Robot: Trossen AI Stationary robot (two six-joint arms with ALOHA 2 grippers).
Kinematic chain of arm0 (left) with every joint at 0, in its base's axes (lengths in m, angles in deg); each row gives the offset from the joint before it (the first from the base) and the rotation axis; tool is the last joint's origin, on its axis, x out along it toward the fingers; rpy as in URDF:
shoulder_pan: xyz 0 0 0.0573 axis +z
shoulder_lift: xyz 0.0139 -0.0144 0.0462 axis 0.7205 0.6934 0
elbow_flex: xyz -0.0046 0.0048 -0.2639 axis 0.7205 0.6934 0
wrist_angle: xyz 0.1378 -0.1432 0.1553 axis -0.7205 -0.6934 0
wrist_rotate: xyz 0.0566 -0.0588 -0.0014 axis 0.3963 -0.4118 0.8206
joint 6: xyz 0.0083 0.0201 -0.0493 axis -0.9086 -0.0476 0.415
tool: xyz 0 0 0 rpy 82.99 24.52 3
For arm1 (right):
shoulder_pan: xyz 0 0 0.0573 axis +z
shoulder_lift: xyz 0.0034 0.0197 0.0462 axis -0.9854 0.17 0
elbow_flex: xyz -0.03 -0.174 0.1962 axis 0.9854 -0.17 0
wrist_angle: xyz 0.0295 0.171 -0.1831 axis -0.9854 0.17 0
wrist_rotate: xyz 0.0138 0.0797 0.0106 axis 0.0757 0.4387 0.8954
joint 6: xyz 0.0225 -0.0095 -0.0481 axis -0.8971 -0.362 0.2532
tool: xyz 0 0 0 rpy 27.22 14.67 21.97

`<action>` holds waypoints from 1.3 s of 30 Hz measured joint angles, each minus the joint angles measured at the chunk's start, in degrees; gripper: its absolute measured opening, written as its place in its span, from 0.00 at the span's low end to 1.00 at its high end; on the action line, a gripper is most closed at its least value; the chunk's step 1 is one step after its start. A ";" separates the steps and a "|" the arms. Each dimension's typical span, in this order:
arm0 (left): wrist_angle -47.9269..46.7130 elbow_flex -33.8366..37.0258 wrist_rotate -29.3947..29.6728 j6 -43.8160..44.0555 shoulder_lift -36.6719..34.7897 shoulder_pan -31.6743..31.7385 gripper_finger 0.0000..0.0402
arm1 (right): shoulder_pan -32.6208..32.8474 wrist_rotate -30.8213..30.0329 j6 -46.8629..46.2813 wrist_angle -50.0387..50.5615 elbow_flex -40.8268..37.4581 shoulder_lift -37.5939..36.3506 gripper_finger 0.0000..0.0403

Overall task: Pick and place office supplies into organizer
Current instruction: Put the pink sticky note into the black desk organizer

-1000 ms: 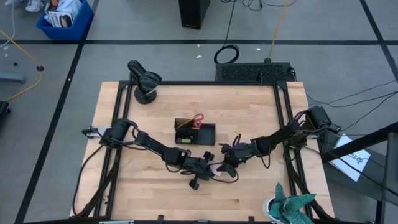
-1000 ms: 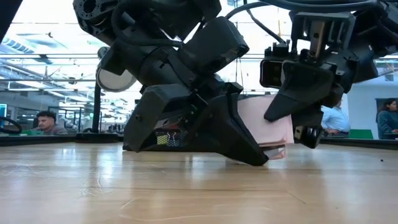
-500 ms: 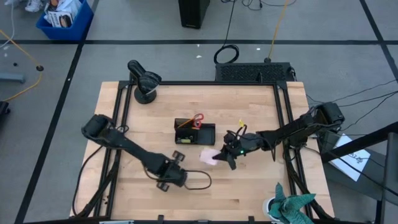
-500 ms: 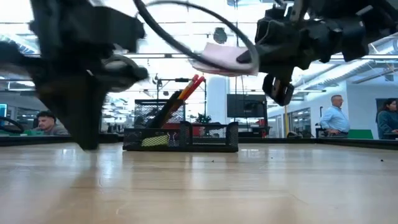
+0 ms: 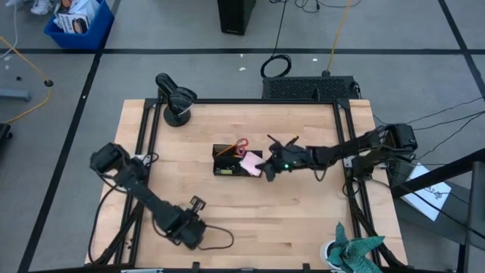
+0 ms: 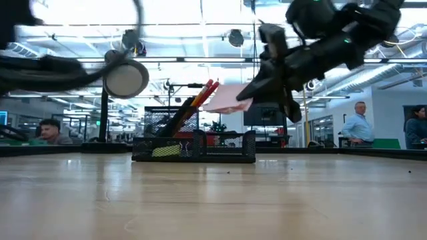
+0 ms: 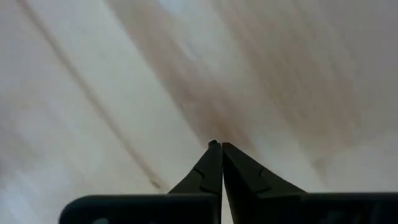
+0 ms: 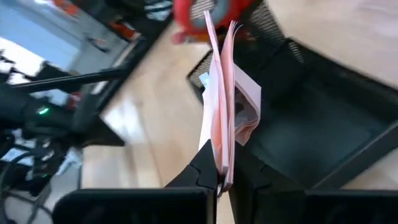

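item 1: left pincer (image 5: pixel 191 230), near tabletop (image 5: pixel 303 220) edge, fingers pressed together, holding nothing, moving away to the left. item 2: right pincer (image 5: pixel 264 165), clamped on pink sticky-note pad (image 5: pixel 251 163), hovering above organizer (image 5: pixel 227 168) at its right end. item 3: red-handled scissors (image 5: pixel 241 145) and orange pencil (image 5: pixel 223 152) stand in organizer. risk: pad is gripped by 1 edge and fanning; a tilted release may catch the wall and land outside.

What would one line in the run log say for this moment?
right gripper: shut on pink sticky-note pad, held above organizer | left gripper: shut, empty, near front-left of table | scissors: in organizer
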 joint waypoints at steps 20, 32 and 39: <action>-2.25 0.68 4.61 7.25 -0.09 -13.88 0.05 | -6.00 4.52 3.37 30.91 19.12 5.76 0.02; -3.03 0.66 6.57 7.53 -0.11 -13.28 0.05 | -10.48 14.88 18.92 32.52 19.81 9.99 0.02; -3.08 0.63 6.59 5.88 -0.13 -12.00 0.05 | -13.58 20.18 26.60 36.14 20.56 10.03 0.02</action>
